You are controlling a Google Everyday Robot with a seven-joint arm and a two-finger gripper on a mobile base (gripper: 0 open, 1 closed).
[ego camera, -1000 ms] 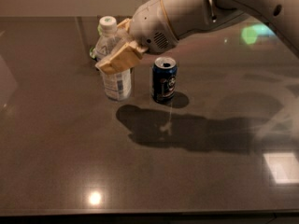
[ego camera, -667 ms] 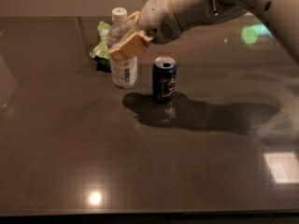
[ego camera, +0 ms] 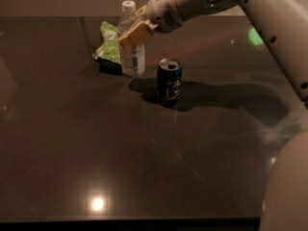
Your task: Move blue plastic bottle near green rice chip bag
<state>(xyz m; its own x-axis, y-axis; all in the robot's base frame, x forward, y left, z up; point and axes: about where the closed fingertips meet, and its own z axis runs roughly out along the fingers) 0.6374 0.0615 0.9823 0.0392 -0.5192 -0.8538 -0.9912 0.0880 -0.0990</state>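
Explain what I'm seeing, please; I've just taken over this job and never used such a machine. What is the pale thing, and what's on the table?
The pale shape entering from the upper right is the robot's single arm. It ends in a two-finger gripper with tan pads, closed around the upper part of the blue plastic bottle. There is only one camera, looking down across the dark table; where it is mounted is not recorded. The green rice chip bag lies close against the bottle's left side. A dark blue drink can stands apart, nearer the camera.
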